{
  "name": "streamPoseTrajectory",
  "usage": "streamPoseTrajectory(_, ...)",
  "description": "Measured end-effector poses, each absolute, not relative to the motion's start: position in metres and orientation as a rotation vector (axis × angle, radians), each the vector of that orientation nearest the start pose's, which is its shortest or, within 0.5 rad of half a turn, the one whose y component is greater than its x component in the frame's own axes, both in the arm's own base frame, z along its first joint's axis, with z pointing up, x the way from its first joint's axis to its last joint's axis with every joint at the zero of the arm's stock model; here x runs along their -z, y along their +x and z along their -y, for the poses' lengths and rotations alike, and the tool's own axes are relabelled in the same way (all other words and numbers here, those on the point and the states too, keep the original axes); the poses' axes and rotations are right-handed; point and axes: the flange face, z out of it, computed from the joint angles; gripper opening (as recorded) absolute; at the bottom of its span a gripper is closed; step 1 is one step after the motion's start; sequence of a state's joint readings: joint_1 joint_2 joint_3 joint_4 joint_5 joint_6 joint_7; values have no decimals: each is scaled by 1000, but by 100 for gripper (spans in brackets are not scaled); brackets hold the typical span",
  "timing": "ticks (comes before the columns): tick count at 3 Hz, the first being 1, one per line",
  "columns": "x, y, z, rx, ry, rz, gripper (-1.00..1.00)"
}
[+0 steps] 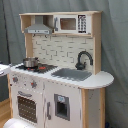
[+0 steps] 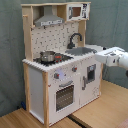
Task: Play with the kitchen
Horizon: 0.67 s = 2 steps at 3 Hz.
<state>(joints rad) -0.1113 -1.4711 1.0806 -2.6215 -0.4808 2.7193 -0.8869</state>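
We see the kitchen (image 1: 55, 75) (image 2: 62, 65) filling the centre of both exterior views — white panels, light-wood frame, black faucet (image 1: 83, 59), grey sink (image 1: 72, 74), small pot (image 2: 48, 56) on the stovetop. The gripper (image 2: 100, 57) sits at right-centre; its finger state — we cannot tell.

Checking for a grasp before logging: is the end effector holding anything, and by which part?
It cannot be told. In the second exterior view the arm reaches toward the kitchen by the sink, but no hold shows.
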Motion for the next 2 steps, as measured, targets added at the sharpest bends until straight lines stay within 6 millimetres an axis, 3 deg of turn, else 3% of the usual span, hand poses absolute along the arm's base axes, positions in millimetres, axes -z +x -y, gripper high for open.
streamPoseTrajectory(2,-572,143,-348,-490,579,-1334,100)
